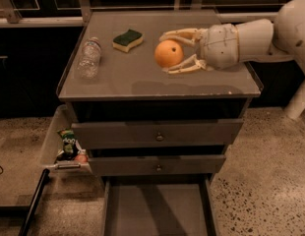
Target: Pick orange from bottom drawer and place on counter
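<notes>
The gripper reaches in from the right over the middle of the counter, its two pale fingers closed around the orange, one above the fruit and one below it. A clear plastic water bottle lies on its side near the counter's left edge, with a green and yellow sponge just beside it towards the back. The bottom drawer stands pulled out below the two knobbed drawers, and snack packets sit in a side bin on the cabinet's left
</notes>
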You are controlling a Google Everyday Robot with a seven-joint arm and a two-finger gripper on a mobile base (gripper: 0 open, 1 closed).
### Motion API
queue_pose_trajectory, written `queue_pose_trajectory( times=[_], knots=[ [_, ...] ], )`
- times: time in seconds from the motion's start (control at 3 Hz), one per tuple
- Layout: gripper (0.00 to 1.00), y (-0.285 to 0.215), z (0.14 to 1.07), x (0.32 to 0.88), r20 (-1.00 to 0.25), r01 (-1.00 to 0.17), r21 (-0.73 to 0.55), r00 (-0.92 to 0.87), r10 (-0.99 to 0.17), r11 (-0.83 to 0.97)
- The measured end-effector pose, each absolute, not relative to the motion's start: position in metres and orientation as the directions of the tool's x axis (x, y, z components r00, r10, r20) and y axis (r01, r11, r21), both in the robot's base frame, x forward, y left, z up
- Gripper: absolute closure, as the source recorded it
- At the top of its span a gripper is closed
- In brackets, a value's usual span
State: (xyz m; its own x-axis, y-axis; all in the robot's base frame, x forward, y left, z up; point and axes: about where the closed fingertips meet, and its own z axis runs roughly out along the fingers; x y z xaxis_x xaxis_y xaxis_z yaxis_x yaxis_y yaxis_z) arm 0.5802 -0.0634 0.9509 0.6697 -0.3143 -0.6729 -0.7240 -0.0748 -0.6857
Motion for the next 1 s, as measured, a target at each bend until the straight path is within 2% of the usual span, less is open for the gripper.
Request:
queue_pose_trajectory(
  times=[0.67,1.0],
  knots=[
    [1.00,-0.006,0.941,0.665,-0.779,-0.806,-0.591,0.576,-0.249,-0.015],
    [1.00,0.005,0.963,0.676,-0.739,-0.764,-0.644,0.604,-0.298,0.047]
  ],
)
